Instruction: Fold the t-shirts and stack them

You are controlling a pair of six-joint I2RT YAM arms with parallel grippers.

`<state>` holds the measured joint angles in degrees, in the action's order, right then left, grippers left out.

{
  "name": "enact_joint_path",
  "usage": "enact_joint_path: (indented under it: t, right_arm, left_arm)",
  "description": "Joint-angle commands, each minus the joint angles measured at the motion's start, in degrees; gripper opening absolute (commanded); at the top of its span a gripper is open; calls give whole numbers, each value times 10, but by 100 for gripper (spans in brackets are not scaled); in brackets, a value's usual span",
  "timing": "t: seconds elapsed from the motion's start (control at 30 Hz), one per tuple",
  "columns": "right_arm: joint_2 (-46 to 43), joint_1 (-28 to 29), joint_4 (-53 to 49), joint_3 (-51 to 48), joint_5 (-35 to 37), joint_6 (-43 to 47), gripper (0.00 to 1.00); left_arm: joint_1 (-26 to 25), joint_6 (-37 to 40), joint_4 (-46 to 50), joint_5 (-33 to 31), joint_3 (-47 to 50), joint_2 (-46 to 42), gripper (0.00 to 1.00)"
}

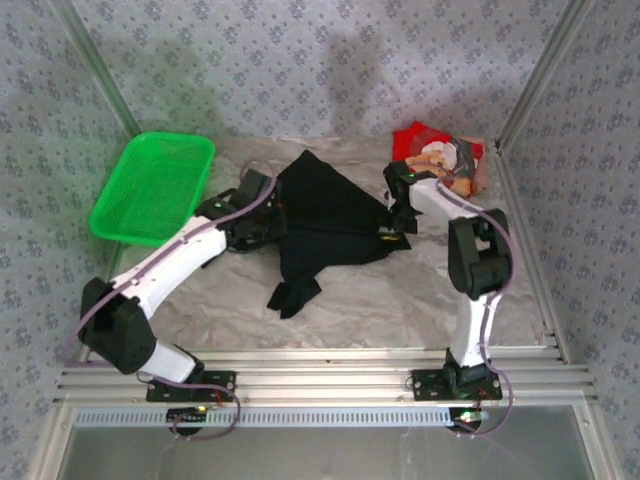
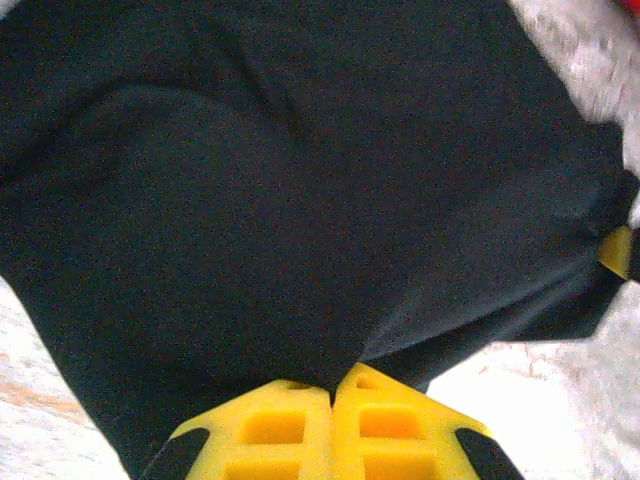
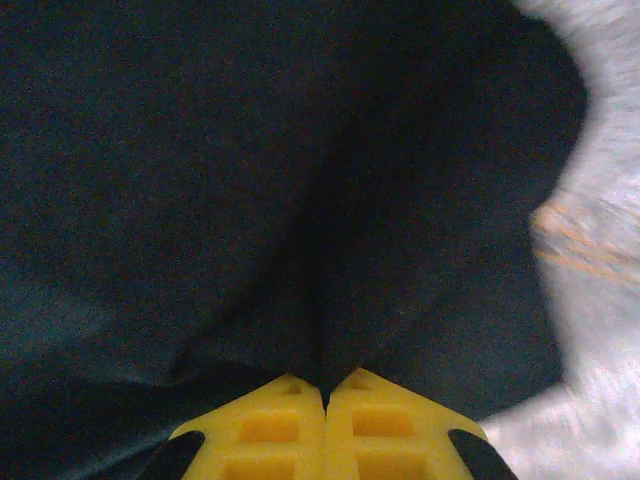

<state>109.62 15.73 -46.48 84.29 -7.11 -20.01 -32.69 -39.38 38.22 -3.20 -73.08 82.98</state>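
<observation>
The black t-shirt [image 1: 330, 215] lies spread and rumpled in the middle of the table, one end trailing toward the front. My left gripper [image 1: 276, 216] is shut on its left edge; in the left wrist view the yellow fingertips [image 2: 333, 385] pinch a fold of the black cloth [image 2: 300, 200]. My right gripper [image 1: 396, 226] is shut on the shirt's right edge, with black fabric [image 3: 250, 180] bunched between its closed tips [image 3: 325, 385]. The red t-shirt [image 1: 440, 152] sits crumpled at the back right, behind the right arm.
A green mesh basket [image 1: 150, 185] stands at the back left. A wrinkled pale sheet [image 1: 400, 300] covers the table. Metal frame posts [image 1: 535, 70] and patterned walls close in the sides and back.
</observation>
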Motion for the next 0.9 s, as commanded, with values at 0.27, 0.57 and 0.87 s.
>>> enact_joint_path:
  t: [0.27, 0.57, 0.87]
  right_arm:
    - [-337, -138, 106, 15, -163, -72, 0]
    - [-375, -160, 154, 14, -202, -93, 0]
    - [-372, -157, 226, 12, -336, -156, 0]
  left_arm:
    - [11, 134, 21, -96, -195, -159, 0]
    - [11, 191, 16, -33, -219, -158, 1]
    - [12, 272, 74, -68, -332, -133, 4]
